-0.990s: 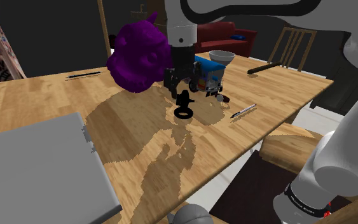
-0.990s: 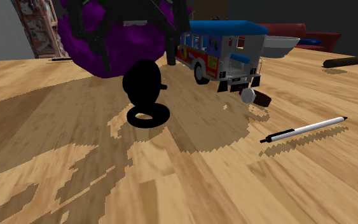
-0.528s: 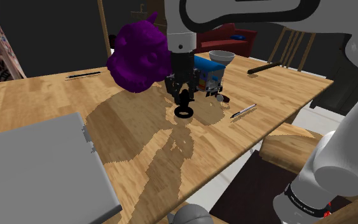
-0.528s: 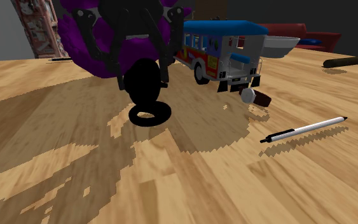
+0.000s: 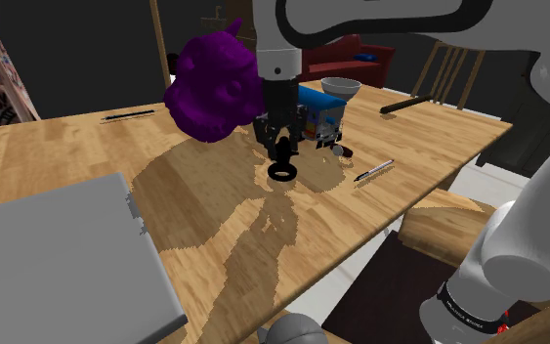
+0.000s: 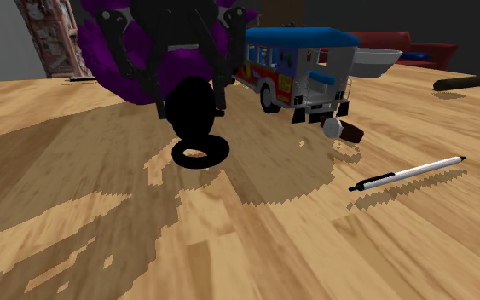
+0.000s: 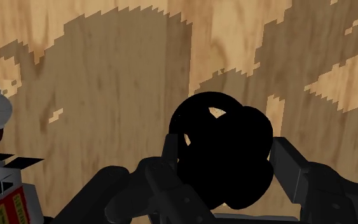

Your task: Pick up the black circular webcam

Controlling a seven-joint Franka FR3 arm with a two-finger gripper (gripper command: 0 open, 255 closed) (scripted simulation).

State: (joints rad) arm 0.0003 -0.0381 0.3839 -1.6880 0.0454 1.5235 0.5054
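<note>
One gripper [image 6: 188, 102] clasps webcam [image 7: 228, 156] (black, round).

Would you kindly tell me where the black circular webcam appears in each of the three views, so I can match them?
Shoulder view: the black circular webcam sits just above centre, below-right of the purple toy figure.
Second exterior view: left of centre, upper half, its ring base on the wood.
Wrist view: the large black shape over the wood, apart from the toy bus.
Shared landmark: the toy bus beside it.
</note>
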